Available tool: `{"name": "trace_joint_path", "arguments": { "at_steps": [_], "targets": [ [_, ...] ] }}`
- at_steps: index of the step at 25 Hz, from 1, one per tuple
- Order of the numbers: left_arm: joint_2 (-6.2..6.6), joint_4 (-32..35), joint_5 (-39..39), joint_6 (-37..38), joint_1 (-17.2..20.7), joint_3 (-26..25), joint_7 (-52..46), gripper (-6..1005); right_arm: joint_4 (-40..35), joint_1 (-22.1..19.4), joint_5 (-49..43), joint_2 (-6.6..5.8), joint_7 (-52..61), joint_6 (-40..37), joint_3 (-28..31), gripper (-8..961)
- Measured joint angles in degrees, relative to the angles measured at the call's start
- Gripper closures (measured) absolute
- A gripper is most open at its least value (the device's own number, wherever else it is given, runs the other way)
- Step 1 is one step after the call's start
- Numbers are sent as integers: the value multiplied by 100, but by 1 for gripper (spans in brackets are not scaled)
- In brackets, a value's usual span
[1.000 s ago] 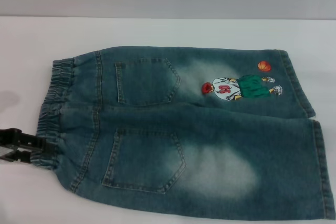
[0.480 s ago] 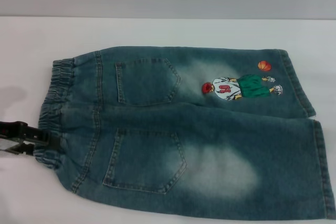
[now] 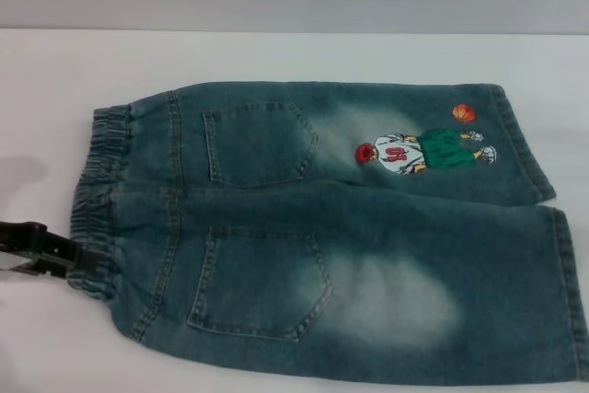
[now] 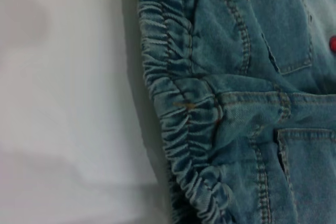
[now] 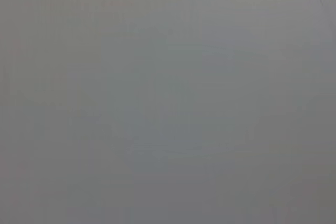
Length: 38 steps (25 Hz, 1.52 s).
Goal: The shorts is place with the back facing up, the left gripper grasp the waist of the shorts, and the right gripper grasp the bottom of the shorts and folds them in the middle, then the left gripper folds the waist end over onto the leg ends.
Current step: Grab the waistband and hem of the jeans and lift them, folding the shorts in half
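Flat on the white table [image 3: 276, 57] lie the shorts [image 3: 368, 255], back side up, both patch pockets showing and the embroidered basketball player [image 3: 423, 152] on the far leg. The waist of the shorts [image 3: 97, 200] points toward my left side, the leg ends [image 3: 543, 227] toward my right. My left gripper [image 3: 78, 260] sits at the near corner of that ruffled band, its black tips touching the gathers; whether my claw is pinching the denim or merely spread against it, I cannot tell. My left wrist camera looks down on the elastic band [image 4: 178, 103] and table beside it. My right wrist camera sees only blank grey.
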Motion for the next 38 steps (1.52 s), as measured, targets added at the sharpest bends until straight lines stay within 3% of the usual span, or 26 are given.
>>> {"name": "trace_joint_path", "arguments": {
  "at_steps": [8, 10, 19, 22, 25, 30, 32, 33, 34, 36, 38],
  "targets": [
    [-34, 51, 7, -2, 1, 9, 22, 533, 0, 0, 0, -20, 0, 2, 48, 455],
    [-40, 66, 7, -26, 2, 10, 27, 773, 0, 0, 0, -27, 0, 10, 52, 456],
    [-50, 71, 7, -39, -8, 10, 22, 958, 1, 14, 0, -46, 101, 38, 111, 461],
    [-59, 81, 7, -71, -15, 10, 20, 958, -5, 21, -19, -88, 608, 42, 93, 463],
    [-80, 110, 8, -104, -16, -5, 18, 958, -126, -48, -341, -220, 1567, 81, 38, 464],
    [-133, 215, 7, -163, 23, -47, 2, 958, -784, -317, -1877, -583, 3823, 286, 27, 467],
    [-185, 309, 5, -193, 60, -56, 2, 958, -1134, -396, -2743, -800, 4796, 300, 43, 468],
    [-185, 309, 5, -193, 60, -56, 2, 958, -1439, -417, -3614, -988, 5685, 291, 114, 469],
    [-216, 391, 4, -210, 84, -60, -1, 958, -1439, -417, -3614, -988, 5685, 291, 114, 469],
    [-301, 620, 0, -228, 139, -64, -21, 958, -1802, -414, -4582, -1106, 6412, 204, 254, 470],
    [-377, 793, -1, -220, 163, -64, -25, 958, -2104, -411, -5301, -1132, 6797, 108, 422, 472]
  ]
}}
